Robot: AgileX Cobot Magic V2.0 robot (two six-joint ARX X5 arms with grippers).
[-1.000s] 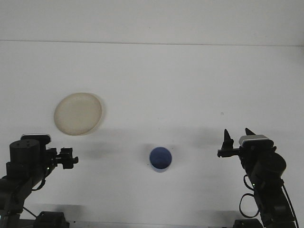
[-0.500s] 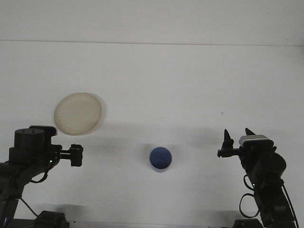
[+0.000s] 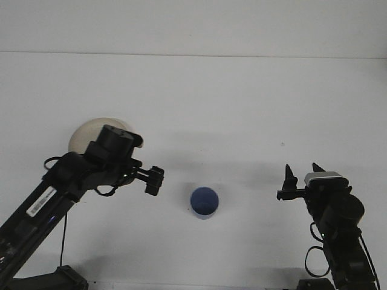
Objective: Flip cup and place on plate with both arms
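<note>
White tabletop (image 3: pixel 230 103) carries everything we see. Toward its left edge the cream plate (image 3: pixel 84 129) lies flat, now partly covered by our left arm (image 3: pixel 72 175), which a second ago sat folded low at the near-left corner and has since swung up and across toward the middle. The left gripper (image 3: pixel 155 180) now hangs just left of the blue cup (image 3: pixel 204 202), apart from it; we cannot tell whether its fingers are open or closed. The cup stands near the middle of the front edge, unmoved, and we cannot tell which way up it sits. Toward the near-right corner the right gripper (image 3: pixel 300 175) has not shifted, its two fingers spread apart and holding nothing.
</note>
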